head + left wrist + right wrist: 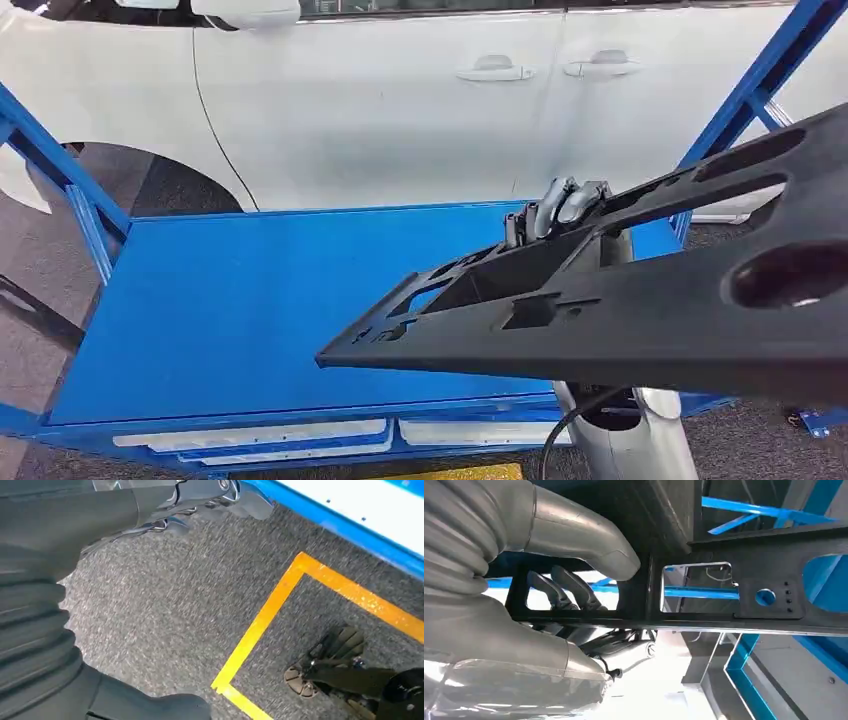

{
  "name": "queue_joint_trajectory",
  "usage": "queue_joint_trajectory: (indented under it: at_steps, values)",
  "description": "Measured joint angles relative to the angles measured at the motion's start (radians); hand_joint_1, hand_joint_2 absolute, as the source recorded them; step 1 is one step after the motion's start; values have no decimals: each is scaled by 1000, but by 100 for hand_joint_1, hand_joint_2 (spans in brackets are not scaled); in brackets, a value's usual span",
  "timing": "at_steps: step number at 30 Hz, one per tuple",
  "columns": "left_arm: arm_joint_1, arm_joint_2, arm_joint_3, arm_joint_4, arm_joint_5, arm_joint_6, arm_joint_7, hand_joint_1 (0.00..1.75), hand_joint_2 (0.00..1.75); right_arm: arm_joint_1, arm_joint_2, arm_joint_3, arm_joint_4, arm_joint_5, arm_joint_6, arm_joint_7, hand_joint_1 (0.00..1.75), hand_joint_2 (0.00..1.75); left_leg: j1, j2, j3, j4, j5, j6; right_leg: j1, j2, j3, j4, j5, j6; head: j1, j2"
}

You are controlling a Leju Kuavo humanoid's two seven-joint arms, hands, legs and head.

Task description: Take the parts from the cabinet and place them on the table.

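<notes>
The right hand is wrapped around a long black plastic part, with its fingers hooked through one of the part's openings and the thumb pressed against the other face. The part is held in the air above the blue table, slanting from near the table's middle out past its right side; it is not resting on the surface. The left hand is hung low over grey carpet, holding nothing, its fingers loosely curled. A yellow floor line is seen on the carpet beside it. A white car is parked behind the table.
</notes>
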Motion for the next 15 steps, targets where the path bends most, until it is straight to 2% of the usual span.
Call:
queue_joint_trajectory:
  at_steps: [1,2,5,6,7,8,9,10,11,12,13,14,15]
  values:
    - [0,-1,0,0,0,0,2,0,175,-5,-2,1,1,-4,1,5,175,175,-2,0,-4,1,6,-6,3,1,40,-75,-10,-5,5,0]
    - [0,-3,0,0,0,1,5,0,175,-6,-3,2,2,-7,4,9,175,175,-2,-1,-4,-3,13,-13,10,2,33,-64,9,-11,-1,0]
    - [3,-6,0,0,0,3,9,0,175,-4,-8,2,5,-18,19,13,175,175,-2,-2,-4,-11,34,-33,15,2,22,-68,18,-28,0,0]
    - [3,-6,0,0,0,6,11,0,175,-5,-10,3,7,-20,20,14,175,175,2,-3,-11,-9,32,-39,4,-2,17,-79,34,-38,0,0]
    - [4,-10,0,0,0,8,14,0,175,-6,-11,5,8,-21,21,14,175,175,2,0,-23,15,-8,-39,5,-5,5,-81,45,-47,-1,0]
    - [5,-10,0,0,0,9,17,0,175,-6,-11,6,8,-24,21,14,175,175,3,0,-42,71,-68,-40,6,-5,-7,-80,54,-52,-4,0]
    - [5,-11,0,0,0,11,20,0,175,-5,-11,7,9,-26,21,14,175,175,3,0,-66,155,-129,-44,8,-6,-19,-80,63,-54,-7,0]
    - [5,-11,0,0,0,12,22,0,175,-4,-11,8,12,-26,22,17,175,175,3,0,-89,241,-177,-47,11,-7,-32,-79,73,-55,-9,0]
    - [4,-13,0,0,0,13,24,0,175,-4,-11,9,14,-27,22,17,175,175,3,0,-99,303,-197,-48,13,-7,-46,-77,82,-55,-8,0]
    - [5,-14,0,0,0,15,25,0,175,-4,-12,10,16,-29,22,19,175,175,3,0,-89,320,-185,-47,15,-7,-60,-74,90,-55,-8,0]
    - [5,-15,0,0,0,18,26,0,175,-4,-13,10,17,-31,22,21,175,175,3,0,-56,291,-154,-45,16,-7,-72,-69,97,-53,-8,0]
    - [5,-15,0,0,0,24,27,0,175,-4,-13,11,18,-33,22,24,175,175,2,0,-1,221,-117,-41,17,-7,-83,-65,103,-51,-8,0]
    - [4,-15,0,0,0,27,27,0,175,-4,-13,12,18,-34,23,26,175,175,2,0,42,160,-99,-38,18,-7,-89,-63,107,-50,-9,0]
